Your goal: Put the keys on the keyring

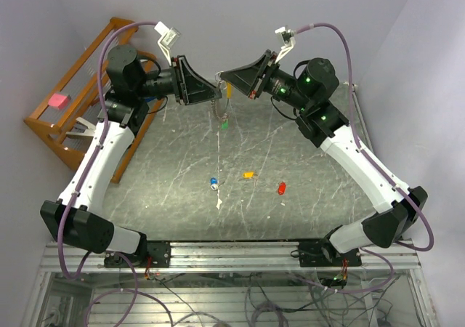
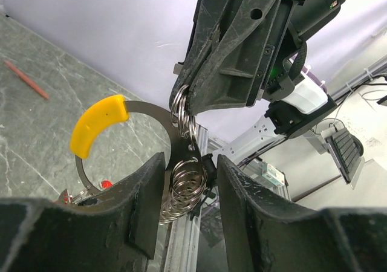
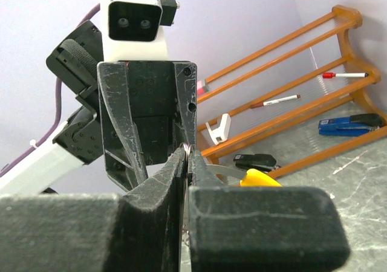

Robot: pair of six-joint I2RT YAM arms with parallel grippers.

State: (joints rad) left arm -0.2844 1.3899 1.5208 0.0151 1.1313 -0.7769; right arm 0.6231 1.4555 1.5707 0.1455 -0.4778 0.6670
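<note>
- The keyring [image 1: 221, 102] is up in the air at about 12 o'clock over the table [image 1: 167, 160], right where the two arms meet nose to nose. A green key [image 1: 224, 124] dangles just under it. It looks threaded on, but I can't swear to it.
- In the left wrist view its stack of split rings runs 12 to 6, so the long axis is pretty much vertical. The flat curved band swings out toward 10 o'clock and ends in the yellow banana piece [image 2: 97, 129].
- The right gripper [image 3: 186, 154] comes in from 3 o'clock and is pinched tight on the top rings — jaws together with only thin wire between them.
- The left gripper [image 2: 190, 175] comes in from 9 o'clock, jaws apart, straddling the lower coil of rings. One finger seems to touch the coil and the other shows a sliver of gap, so I wouldn't call it a grip.
- What the next move hangs on: that coil sits dead between the left fingers, directly below the right's pinch, so a squeeze across the vertical axis should catch it.
- The loose ones lie well apart from the ring, toward 6 o'clock on the table: blue key [image 1: 213, 182], orange-yellow key [image 1: 248, 174], red key [image 1: 281, 188]. Blue is nearer the left arm and red nearer the right — three to go, I reckon.
</note>
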